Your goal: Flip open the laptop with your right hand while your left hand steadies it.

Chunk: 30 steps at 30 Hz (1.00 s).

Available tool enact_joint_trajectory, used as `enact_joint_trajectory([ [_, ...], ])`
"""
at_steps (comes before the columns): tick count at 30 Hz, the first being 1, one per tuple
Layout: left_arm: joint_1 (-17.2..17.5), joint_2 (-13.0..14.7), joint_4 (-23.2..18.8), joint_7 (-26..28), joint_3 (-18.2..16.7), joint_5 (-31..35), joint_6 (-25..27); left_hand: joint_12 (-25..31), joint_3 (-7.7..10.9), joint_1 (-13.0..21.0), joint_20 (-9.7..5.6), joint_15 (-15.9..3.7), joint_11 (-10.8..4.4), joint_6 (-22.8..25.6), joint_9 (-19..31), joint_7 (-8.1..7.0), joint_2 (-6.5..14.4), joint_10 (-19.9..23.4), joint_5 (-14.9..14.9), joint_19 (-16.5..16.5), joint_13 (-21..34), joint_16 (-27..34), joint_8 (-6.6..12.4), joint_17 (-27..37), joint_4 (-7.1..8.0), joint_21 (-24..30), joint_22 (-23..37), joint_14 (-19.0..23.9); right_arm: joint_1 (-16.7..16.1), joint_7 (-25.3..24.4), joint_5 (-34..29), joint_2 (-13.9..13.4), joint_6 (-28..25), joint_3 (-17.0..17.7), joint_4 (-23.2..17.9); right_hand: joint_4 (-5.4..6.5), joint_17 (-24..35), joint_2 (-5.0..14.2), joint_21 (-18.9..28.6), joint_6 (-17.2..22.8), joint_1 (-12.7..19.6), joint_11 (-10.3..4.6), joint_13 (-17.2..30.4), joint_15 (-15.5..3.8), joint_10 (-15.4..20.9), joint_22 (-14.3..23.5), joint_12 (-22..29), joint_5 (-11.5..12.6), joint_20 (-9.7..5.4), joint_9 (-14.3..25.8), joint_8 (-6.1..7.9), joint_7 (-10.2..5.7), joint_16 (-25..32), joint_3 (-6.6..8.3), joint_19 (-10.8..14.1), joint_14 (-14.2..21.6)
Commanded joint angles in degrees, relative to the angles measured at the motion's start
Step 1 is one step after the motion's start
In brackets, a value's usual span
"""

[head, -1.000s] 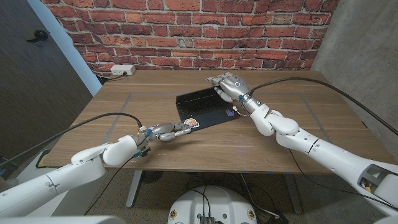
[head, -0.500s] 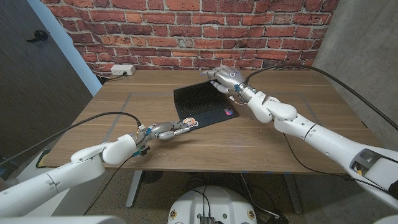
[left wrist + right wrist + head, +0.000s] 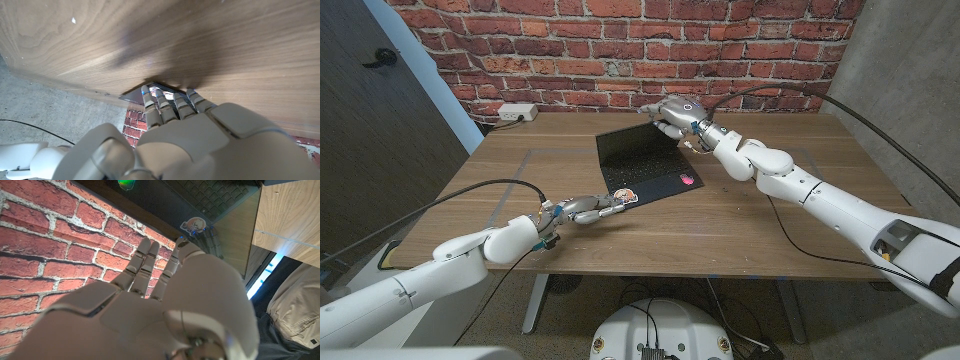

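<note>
— Where did we find the laptop?

— Mid-table, lid raised toward twelve o'clock. Our right hand pressed against the lid's top edge, fingers extended close together.

— And our left hand?

— Its straight, close-set fingertips rested on the stickered corner at seven o'clock.

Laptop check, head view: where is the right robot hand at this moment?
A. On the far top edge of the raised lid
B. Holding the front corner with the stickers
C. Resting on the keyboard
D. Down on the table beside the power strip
A: the right robot hand sits at the far top edge of the laptop lid, which is raised, while the left robot hand touches the near sticker corner.
</note>
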Motion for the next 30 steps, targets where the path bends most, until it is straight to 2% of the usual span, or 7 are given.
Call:
enact_joint_trajectory([
  [1, 0.2, 0.23, -0.15, 0.19, -0.23, 0.03, -0.53, 0.29, -0.04, 0.06, -1.33, -5.93, -0.08, 0.27, 0.09, -0.25, 0.23, 0.47, 0.4, -0.29, 0.13, 0.23, 0.45, 0.24, -0.35, -0.01, -0.05, -0.12, 6.08, 4.78, 2.99, 4.55, 2.29, -2.3, 6.99, 0.01, -0.01, 0.01, 0.29, -0.06, -0.31, -0.17, 0.07, -10.96, 0.11, 0.13, -0.07, 0.0, -8.9, 0.05, -0.13, -0.01, -0.22, 0.4, -0.2, 0.05],
  [9, 0.05, 0.09, -0.82, 0.27, -0.23, 0.74, -0.13, 0.3, -0.01, 0.13, -1.34, -5.86, -0.02, 0.3, 0.08, -0.21, 0.25, 0.47, 0.41, -0.3, 0.12, 0.24, 0.47, 0.24, -0.38, 0.01, -0.06, -0.15, 9.57, 7.1, 5.31, 6.9, 2.48, -3.42, 10.85, -0.03, -0.06, 0.01, 0.49, -0.51, -0.31, -0.14, 0.08, -10.96, -0.13, 0.08, -0.27, 0.01, -8.91, 0.06, -0.36, 0.13, -0.28, 0.46, -0.22, 0.07],
  [13, -0.09, -0.06, -1.0, 0.18, -0.16, 0.96, -0.05, 0.28, 0.0, 0.15, -1.34, -5.9, -0.11, 0.31, 0.08, -0.23, 0.26, 0.42, 0.42, -0.31, 0.12, 0.27, 0.47, 0.24, -0.39, 0.01, -0.06, -0.12, 11.29, 11.43, 8.05, 8.13, 1.56, -3.63, 12.34, -0.05, -0.11, -0.06, 0.69, -1.0, -0.38, -0.07, 0.09, -10.96, -0.5, 0.01, -0.53, 0.02, -8.89, 0.07, -0.61, 0.36, -0.37, 0.47, -0.27, 0.05],
  [17, -0.07, -0.14, -1.26, 0.39, -0.25, 1.22, 0.15, 0.3, 0.01, 0.18, -1.36, -5.91, -0.02, 0.34, 0.08, -0.16, 0.27, 0.46, 0.42, -0.32, 0.12, 0.27, 0.48, 0.24, -0.41, 0.02, -0.06, -0.16, 12.96, 13.28, 8.98, 8.92, 1.24, -4.41, 13.84, -0.08, -0.15, -0.18, 0.82, -1.17, -0.44, -0.02, 0.09, -10.95, -0.77, -0.05, -0.71, 0.0, -8.86, 0.07, -0.71, 0.49, -0.44, 0.44, -0.27, 0.0],
  [30, 1.41, 0.3, -2.35, 1.59, -1.05, 0.97, 0.86, 0.3, 0.03, 0.22, -1.38, -5.88, -0.16, 0.44, 0.08, -0.13, 0.28, 0.45, 0.43, -0.35, 0.12, 0.3, 0.52, 0.24, -0.42, 0.04, -0.06, -0.15, 16.62, 13.86, 10.37, 12.16, 1.14, -6.96, 18.82, 0.01, -0.21, -0.2, 1.07, -1.48, -0.7, 0.03, 0.12, -10.92, -1.11, -0.22, -1.0, -0.03, -8.82, 0.08, -0.91, 0.83, -0.55, 0.38, -0.38, -0.05],
])
